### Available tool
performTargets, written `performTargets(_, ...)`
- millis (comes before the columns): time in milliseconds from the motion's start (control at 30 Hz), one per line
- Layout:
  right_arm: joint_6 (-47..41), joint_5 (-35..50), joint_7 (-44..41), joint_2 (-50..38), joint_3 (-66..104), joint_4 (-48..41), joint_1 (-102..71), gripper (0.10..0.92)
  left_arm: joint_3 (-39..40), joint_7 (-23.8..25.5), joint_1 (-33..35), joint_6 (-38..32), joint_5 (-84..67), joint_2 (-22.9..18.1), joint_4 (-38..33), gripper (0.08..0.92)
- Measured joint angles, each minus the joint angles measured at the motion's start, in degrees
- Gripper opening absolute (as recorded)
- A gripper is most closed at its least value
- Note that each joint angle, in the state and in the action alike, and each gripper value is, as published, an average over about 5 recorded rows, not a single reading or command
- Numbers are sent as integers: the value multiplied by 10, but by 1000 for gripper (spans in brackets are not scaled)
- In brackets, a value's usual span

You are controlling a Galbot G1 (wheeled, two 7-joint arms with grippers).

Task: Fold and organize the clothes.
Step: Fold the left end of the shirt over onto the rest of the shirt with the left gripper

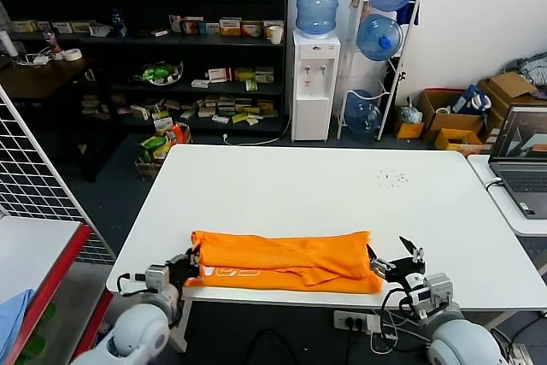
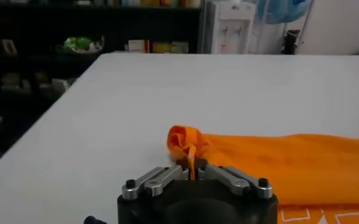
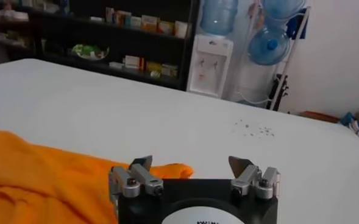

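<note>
The orange T-shirt [image 1: 286,261] lies folded into a long band along the front of the white table [image 1: 316,185], with white lettering [image 1: 232,273] showing at its front left. My left gripper [image 1: 190,264] is at the band's left end, shut on a bunched corner of the shirt [image 2: 188,143]. My right gripper [image 1: 395,260] is at the band's right end, open, with the shirt's corner [image 3: 167,170] lying between its fingers, not pinched.
A laptop [image 1: 523,160] stands on a side table at the right. A wire rack [image 1: 34,185] and a red-edged table with light blue cloth [image 1: 13,314] are at the left. Shelves and a water dispenser [image 1: 314,83] stand behind.
</note>
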Motion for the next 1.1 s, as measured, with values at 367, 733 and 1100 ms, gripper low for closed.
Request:
performTargets(367, 18, -10, 1, 17, -10, -18, 22, 823, -47, 5, -54, 4, -16, 93, 46, 129)
performTargets(733, 43, -46, 1, 38, -6, -40, 19, 823, -18, -23, -49, 46, -55, 94, -55, 129)
performTargets(1100, 66, -85, -1, 51, 9, -60, 13, 823, 63, -68, -64, 86, -104, 19, -122, 129)
